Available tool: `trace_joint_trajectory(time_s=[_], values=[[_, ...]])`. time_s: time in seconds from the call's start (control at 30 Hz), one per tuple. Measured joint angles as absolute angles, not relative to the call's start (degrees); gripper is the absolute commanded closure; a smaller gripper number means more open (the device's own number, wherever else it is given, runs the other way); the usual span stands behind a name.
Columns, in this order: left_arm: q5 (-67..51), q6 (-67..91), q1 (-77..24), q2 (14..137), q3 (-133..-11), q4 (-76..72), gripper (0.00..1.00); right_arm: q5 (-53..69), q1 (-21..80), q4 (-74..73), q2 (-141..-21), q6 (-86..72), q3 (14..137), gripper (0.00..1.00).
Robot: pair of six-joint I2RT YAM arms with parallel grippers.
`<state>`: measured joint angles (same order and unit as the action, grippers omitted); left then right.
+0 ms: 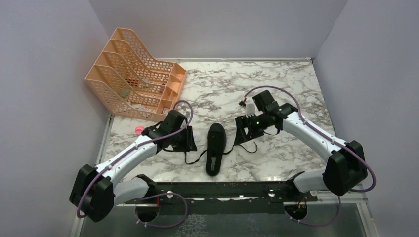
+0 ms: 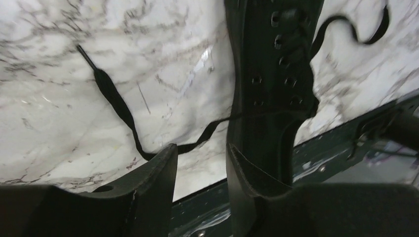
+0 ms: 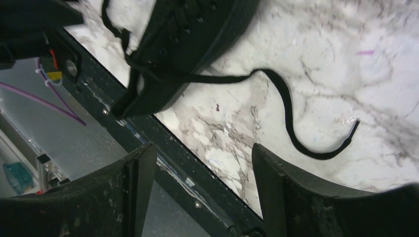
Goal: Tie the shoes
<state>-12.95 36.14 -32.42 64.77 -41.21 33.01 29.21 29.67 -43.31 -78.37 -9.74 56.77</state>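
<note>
Nearest you, just past the black metal rail (image 1: 222, 190) on the counter's front edge, both grippers sat beside the shoe with nothing in them.

Left gripper (image 2: 197, 165): jaws partly apart, empty. The thin black left lace (image 2: 117, 104) ran just past one fingertip, not through the gap.

Right gripper (image 3: 203, 163): jaws wide apart, empty. The thin black right lace (image 3: 285, 111) curled on the white marble counter (image 1: 276, 89) ahead of it, loose end farthest out.

The slim all-black low-cut shoe (image 1: 214, 148) lay between the two grippers, mid-counter, heel toward you, toe away. It was untied, laces splayed to either side.

I read the step as picking up one lace per gripper. To do it well you needed to:
- straddle each lace so it crossed the gap square
- take it part-way along, not at the tip, leaving tail for the loop
- put the fingertips right down on the marble, since a flat lace slips under a high pinch
- close fully before lifting
- lift both evenly so the light shoe didn't drag or twist

The orange mesh file rack (image 1: 136, 81) at the far left was well apart, no concern.
</note>
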Motion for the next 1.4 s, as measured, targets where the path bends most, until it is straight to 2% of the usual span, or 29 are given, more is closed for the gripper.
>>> trace_joint_trajectory(time_s=[0.07,0.27,0.5,0.6,0.7,0.73,0.83,0.97,1.13,1.4], values=[[-13.5,34.5,-33.9,63.8,-38.8,32.8,0.59,29.2,29.7,-43.3,-78.4,-9.2,58.8,0.24],[-14.3,31.9,-39.8,65.4,-35.9,29.5,0.51,29.3,29.7,-43.0,-78.2,-6.4,62.6,0.24],[-10.4,30.6,-42.8,70.5,-35.0,24.6,0.56,29.4,29.7,-43.3,-78.2,-4.7,62.6,0.26],[-9.6,30.0,-43.0,72.2,-34.2,23.1,0.66,30.1,30.0,-42.6,-78.2,-6.3,61.3,0.27],[-9.4,29.6,-43.4,73.7,-33.8,22.1,0.90,29.8,30.9,-42.9,-79.2,-7.9,60.3,0.30],[-9.3,29.5,-43.4,74.0,-33.8,21.9,0.95,29.4,31.6,-42.9,-80.2,-8.1,60.4,0.32],[-8.1,29.3,-43.6,74.1,-33.8,22.1,1.00,27.0,34.3,-43.1,-85.0,-8.3,60.4,0.38],[-6.8,28.7,-43.6,69.6,-34.1,23.1,1.00,21.0,37.0,-44.2,-93.8,-10.7,60.7,0.36],[-6.8,27.0,-43.6,62.1,-35.1,21.4,1.00,17.2,35.4,-46.1,-95.7,-22.7,60.7,0.26],[-4.5,23.9,-43.6,54.2,-33.2,14.5,1.00,17.6,29.4,-42.2,-82.2,-54.0,51.8,0.29]])
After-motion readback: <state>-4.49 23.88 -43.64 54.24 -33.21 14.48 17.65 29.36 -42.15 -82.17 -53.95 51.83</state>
